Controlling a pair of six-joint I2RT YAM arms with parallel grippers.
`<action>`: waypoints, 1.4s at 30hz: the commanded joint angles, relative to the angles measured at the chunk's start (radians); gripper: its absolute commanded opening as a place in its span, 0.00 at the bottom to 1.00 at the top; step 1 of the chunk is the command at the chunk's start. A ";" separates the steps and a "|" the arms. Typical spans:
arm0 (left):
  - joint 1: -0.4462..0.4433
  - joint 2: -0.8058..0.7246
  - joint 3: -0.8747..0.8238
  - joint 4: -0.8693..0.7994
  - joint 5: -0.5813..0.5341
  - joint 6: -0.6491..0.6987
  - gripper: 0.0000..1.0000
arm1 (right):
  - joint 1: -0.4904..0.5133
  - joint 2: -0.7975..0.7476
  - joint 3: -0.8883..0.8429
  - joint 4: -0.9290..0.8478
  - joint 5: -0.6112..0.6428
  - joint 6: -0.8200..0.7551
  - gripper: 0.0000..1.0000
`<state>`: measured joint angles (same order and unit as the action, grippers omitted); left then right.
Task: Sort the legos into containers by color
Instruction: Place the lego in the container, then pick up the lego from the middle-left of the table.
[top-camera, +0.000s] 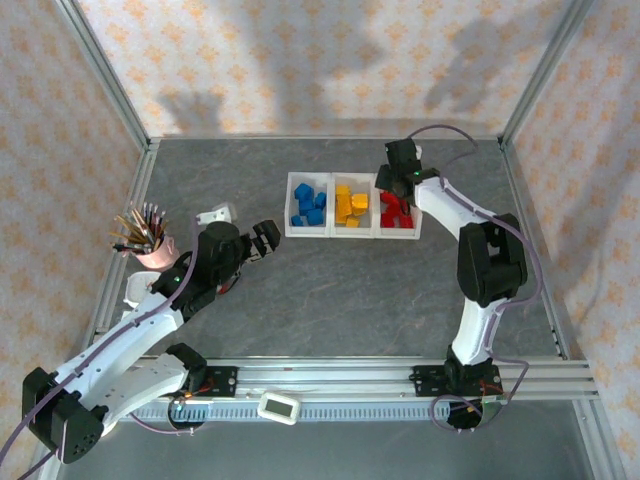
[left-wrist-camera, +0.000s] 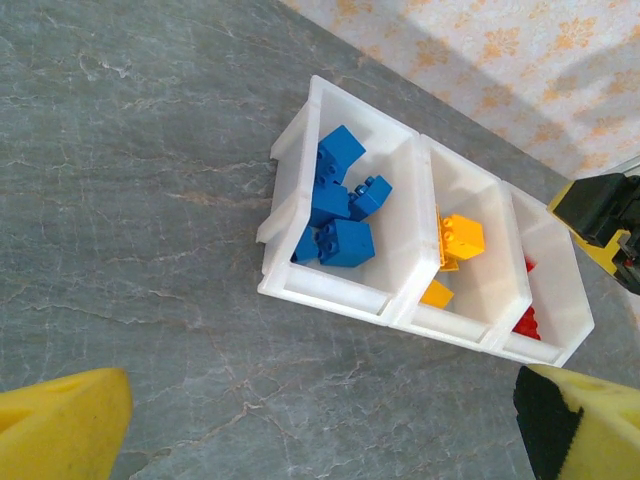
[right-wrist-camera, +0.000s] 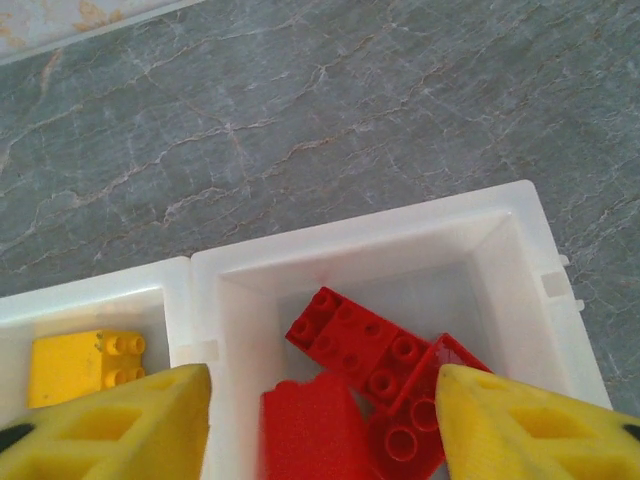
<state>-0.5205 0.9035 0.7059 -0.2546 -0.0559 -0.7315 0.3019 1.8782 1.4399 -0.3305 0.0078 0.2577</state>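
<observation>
Red legos (right-wrist-camera: 370, 360) are piled in the end bin of the containers (right-wrist-camera: 205, 290), low in the right wrist frame, with the right claw (right-wrist-camera: 320, 390) parted above them and nothing pinched; one blurred red brick (right-wrist-camera: 305, 430) lies loose between its fingers. The release is best finished with the jaws spread fully and the claw raised straight up, so the bin walls are not knocked. Blue legos (left-wrist-camera: 335, 200) and yellow legos (left-wrist-camera: 462, 236) are sorted alongside; the left claw (left-wrist-camera: 320, 425) is held wide and empty.

I work in a lab test cell: aluminium posts (top-camera: 105, 70) frame patterned walls (top-camera: 320, 60) around my grey stone-look desk (top-camera: 330, 300), a mounting rail (top-camera: 340, 372) along its near edge.
</observation>
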 joint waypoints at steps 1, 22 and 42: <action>0.008 -0.011 0.019 0.008 0.000 0.017 0.99 | 0.001 -0.058 0.009 -0.046 -0.002 -0.005 0.63; 0.015 -0.250 0.052 -0.330 -0.133 -0.062 0.99 | 0.540 -0.173 -0.194 0.125 -0.106 0.023 0.69; 0.016 -0.438 0.164 -0.673 -0.372 -0.210 0.99 | 0.871 0.339 0.216 0.232 -0.124 0.023 0.76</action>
<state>-0.5140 0.4835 0.8448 -0.8555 -0.3649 -0.9165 1.1740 2.1746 1.5951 -0.1169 -0.1143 0.2913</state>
